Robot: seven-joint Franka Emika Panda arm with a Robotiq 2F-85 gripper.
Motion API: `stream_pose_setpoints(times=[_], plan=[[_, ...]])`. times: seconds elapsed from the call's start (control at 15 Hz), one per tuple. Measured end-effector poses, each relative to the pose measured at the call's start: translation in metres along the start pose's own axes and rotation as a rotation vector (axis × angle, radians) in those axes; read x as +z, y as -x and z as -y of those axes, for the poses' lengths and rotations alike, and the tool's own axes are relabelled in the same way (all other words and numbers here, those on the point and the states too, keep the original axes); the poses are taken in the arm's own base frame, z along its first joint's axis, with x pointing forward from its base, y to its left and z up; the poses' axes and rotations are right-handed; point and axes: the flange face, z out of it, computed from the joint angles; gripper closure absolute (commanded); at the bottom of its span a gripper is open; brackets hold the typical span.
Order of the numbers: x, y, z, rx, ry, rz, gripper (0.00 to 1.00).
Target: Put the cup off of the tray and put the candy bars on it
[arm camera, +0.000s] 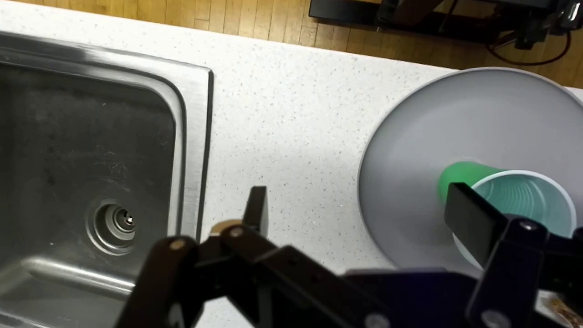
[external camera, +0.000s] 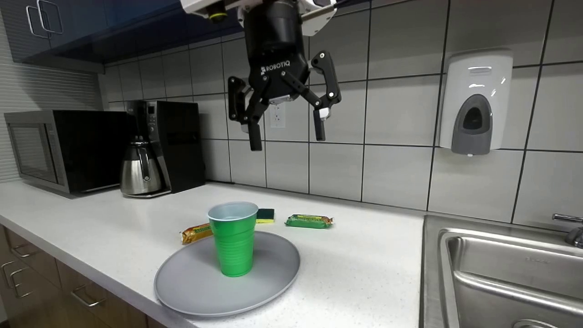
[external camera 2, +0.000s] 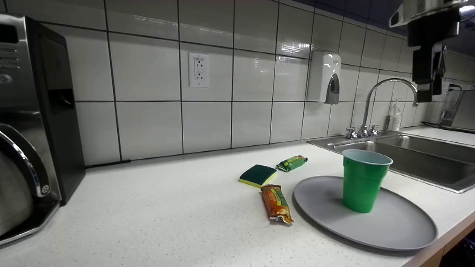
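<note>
White, curved robot arm housing (external camera: 314,27) with a small dark round fitting (external camera: 217,11) ringed in yellow. The wrist body (external camera: 275,27) is black and barrel-shaped. The black gripper (external camera: 288,138) reads "ROBOTIQ" in white capitals (external camera: 278,66) beside a small white logo (external camera: 263,70). Its two fingers (external camera: 255,136) are angular jointed links with round silvery screws (external camera: 331,94), ending in narrow, flat black pads (external camera: 320,126); a pale piece (external camera: 324,113) tops one.

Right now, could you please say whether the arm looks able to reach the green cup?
Probably yes: the green cup stands upright on the tray, nothing visible blocks it, and the open jaws hang higher.
</note>
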Motion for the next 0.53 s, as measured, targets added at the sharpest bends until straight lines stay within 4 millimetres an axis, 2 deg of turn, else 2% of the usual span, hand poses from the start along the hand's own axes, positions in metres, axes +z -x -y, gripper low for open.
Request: stream_pose_setpoints(times=[0.53], plan=[[0.015, -0.002, 0.020, 0.080, 0.002, -0.025, 0.00]])
